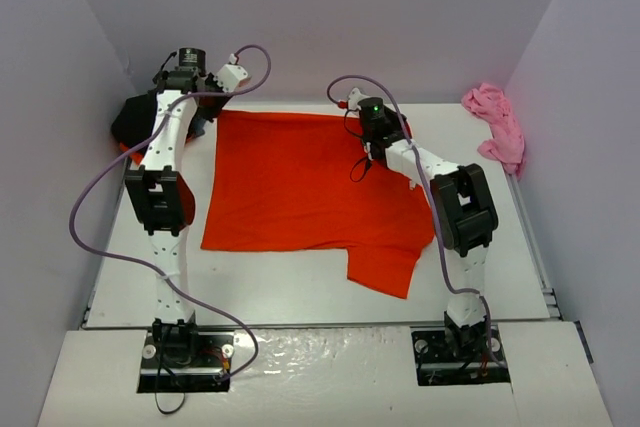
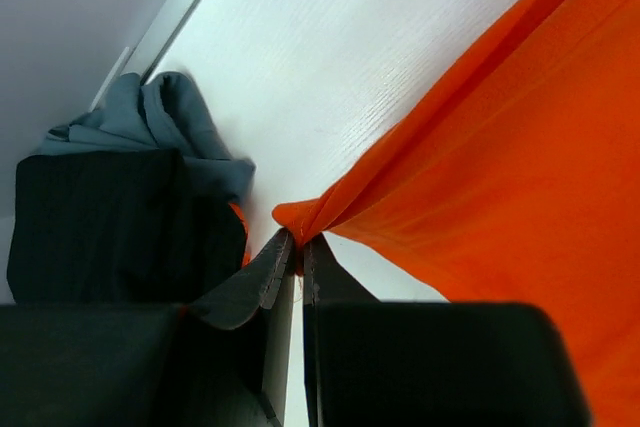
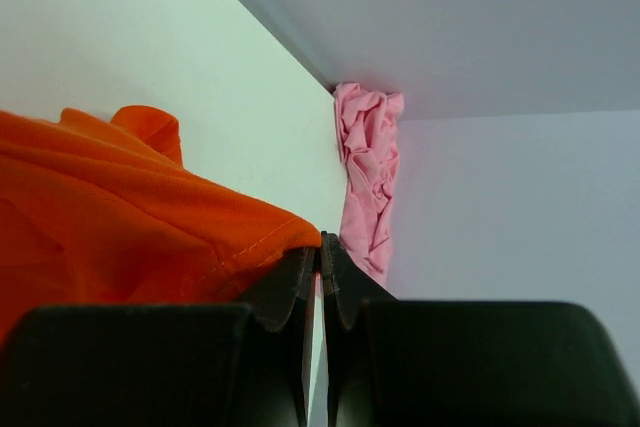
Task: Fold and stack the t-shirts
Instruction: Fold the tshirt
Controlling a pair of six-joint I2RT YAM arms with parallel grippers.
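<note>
On middle of table, orange t-shirt lies spread flat. Your left gripper is pinched tight on its corner toward table's far left; right gripper pinched on corner toward table's far right. Cloth looks soft, light, floppy: hold corners, pull it tight, or it bunches.

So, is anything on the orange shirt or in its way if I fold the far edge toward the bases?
Nothing visible. Both jaws pinch the orange shirt at its far edge; its surface is bare. The black shirt sits to the far left, the pink shirt in the far-right corner.
</note>
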